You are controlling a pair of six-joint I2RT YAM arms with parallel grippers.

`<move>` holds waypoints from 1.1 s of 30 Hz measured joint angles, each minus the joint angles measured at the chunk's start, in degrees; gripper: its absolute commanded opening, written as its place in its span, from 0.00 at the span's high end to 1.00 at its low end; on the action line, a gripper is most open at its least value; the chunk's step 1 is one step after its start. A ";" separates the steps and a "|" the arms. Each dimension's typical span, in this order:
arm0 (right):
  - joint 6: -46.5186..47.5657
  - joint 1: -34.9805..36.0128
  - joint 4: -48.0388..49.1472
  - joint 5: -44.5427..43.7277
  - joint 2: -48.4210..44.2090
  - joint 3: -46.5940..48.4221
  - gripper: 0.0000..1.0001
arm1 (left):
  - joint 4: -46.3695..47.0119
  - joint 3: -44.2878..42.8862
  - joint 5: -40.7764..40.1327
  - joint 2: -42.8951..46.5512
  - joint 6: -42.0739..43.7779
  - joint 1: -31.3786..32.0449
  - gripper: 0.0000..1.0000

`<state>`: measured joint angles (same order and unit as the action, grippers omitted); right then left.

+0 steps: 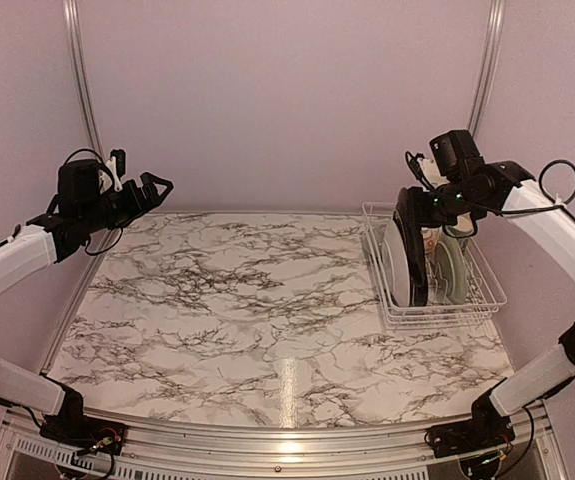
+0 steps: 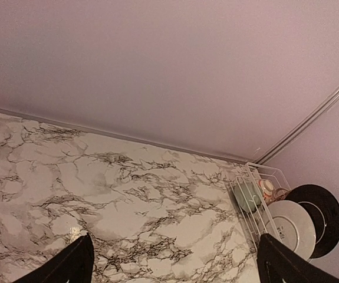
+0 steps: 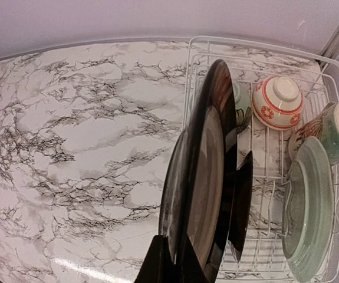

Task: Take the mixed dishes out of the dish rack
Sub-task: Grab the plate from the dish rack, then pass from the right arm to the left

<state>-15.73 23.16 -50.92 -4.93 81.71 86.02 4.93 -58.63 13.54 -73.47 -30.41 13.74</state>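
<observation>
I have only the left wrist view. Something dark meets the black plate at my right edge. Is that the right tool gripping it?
Observer: Yes. The right wrist view shows the right tool shut on the rim of the black plate.
Reviewer: Is the plate clear of the rack?
Observer: Not clearly. In the top view it stands upright, with its lower edge inside the outline of the rack.
Reviewer: Is anything hidden behind that plate from my side?
Observer: Yes, a green plate stands on edge in the rack beyond it.
</observation>
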 measured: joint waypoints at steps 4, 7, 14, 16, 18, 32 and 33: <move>0.94 -0.02 0.44 -1.90 -0.59 2.29 1.00 | 0.02 0.00 0.15 -0.02 -0.26 0.00 0.01; 1.01 -0.28 0.26 -3.04 -0.87 3.45 1.00 | 0.02 0.00 0.42 -0.02 -0.28 0.00 0.01; 1.44 -0.31 -0.17 -3.28 -1.40 6.27 1.00 | 0.39 0.00 0.85 -0.33 -0.44 0.00 0.01; 2.10 -0.31 -0.17 -3.04 -1.81 6.84 1.00 | 0.81 0.00 1.11 -0.68 -0.63 0.00 0.01; 2.95 -0.31 -0.07 -2.82 -2.34 7.06 1.00 | 1.07 0.00 1.44 -0.92 -0.79 0.00 0.01; 20.90 3.39 7.28 -6.05 -1.49 8.02 1.00 | 1.25 0.00 3.43 -1.92 -3.19 0.00 0.01; 22.29 4.35 8.24 -6.56 -1.14 8.02 1.00 | 1.22 0.00 3.72 -2.16 -3.45 0.00 0.01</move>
<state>6.57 27.51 -42.68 -11.49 80.58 94.04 6.15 -58.63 17.26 -75.64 -33.87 13.74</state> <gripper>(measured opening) 0.029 0.989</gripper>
